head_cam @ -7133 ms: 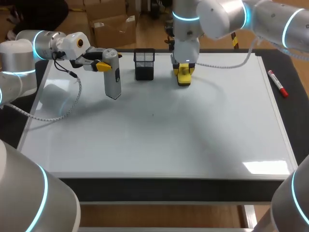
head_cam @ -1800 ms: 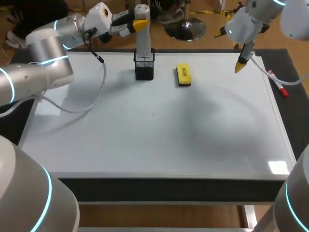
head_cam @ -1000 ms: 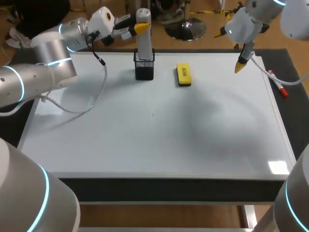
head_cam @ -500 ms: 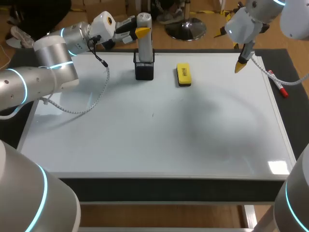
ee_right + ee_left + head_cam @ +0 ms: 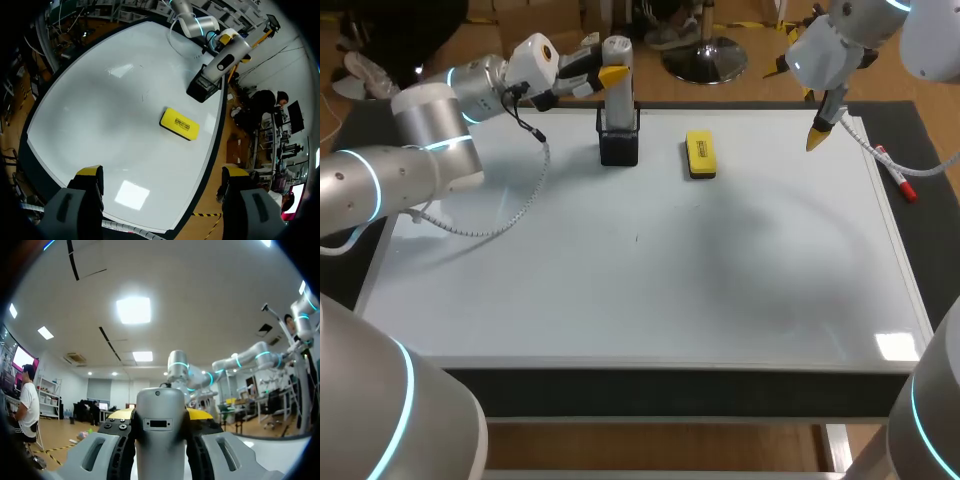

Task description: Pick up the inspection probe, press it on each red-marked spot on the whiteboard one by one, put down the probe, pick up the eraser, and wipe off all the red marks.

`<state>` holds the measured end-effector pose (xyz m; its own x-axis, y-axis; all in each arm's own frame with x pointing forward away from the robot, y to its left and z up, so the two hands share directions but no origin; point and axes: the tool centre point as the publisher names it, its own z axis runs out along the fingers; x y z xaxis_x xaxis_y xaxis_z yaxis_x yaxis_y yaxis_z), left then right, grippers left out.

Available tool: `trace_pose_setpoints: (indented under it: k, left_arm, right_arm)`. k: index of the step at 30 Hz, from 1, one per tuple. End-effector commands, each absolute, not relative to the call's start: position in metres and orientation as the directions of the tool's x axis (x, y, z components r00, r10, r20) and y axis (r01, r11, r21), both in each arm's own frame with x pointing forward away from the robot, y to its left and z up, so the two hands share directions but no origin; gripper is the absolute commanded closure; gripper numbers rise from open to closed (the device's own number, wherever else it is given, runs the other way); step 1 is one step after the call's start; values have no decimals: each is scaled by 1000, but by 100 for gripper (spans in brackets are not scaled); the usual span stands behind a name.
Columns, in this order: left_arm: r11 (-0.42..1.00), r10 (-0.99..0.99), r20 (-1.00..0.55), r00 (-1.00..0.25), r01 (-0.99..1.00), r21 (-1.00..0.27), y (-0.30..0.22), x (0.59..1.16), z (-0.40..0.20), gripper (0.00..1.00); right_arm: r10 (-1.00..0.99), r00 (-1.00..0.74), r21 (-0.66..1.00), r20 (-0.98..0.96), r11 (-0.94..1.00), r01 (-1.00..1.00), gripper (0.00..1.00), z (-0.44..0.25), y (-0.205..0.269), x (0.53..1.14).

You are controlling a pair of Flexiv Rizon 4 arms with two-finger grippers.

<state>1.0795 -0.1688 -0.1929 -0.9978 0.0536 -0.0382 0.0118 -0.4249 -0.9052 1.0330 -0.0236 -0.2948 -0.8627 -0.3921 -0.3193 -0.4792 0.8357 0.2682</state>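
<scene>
Presently, left gripper (image 5: 612, 70): clamped on the upper body of the inspection probe (image 5: 619, 105), one yellow finger on each side.
Inspection probe: upright at 12 o'clock on the whiteboard (image 5: 650, 290), its lower end inside the mouth of the black mesh holder (image 5: 619, 148). Whether it rests on the holder's bottom cannot be determined.
Right gripper (image 5: 819, 135): spread wide and empty, raised over the 2 o'clock corner of the whiteboard.
Eraser (image 5: 700, 154): flat on the whiteboard, near the holder at its 3 o'clock side.
Red marker (image 5: 895, 172): on the desk (image 5: 930, 200), off the whiteboard's 3 o'clock edge.
Hazard, early release: if the fingers part before the probe is seated, it likely drops, leans, and tips the light holder.
Hazard, retreat: a finger dragging on the probe during withdrawal may pull probe and holder over.
Hazard, arm conflict: the eraser lies close to the holder, so a right-arm descent before the left arm clears risks contact.
Hazard, wiping: no red marks are discernible, so the wipe has no visible target.
</scene>
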Motion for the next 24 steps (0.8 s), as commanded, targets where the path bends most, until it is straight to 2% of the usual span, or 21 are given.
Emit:
trace_pose_setpoints:
  k: [1,24]
  left_arm:
    - [-433,66,-41,-997,8,-901,-169,1084,-198,100]
    - [-423,63,11,-998,-37,-905,-171,1102,-226,100]
  right_arm:
    - [-395,-863,264,-316,837,-479,0,-294,-24,1033]
    - [-395,-863,264,-316,837,-479,0,-294,-24,1033]
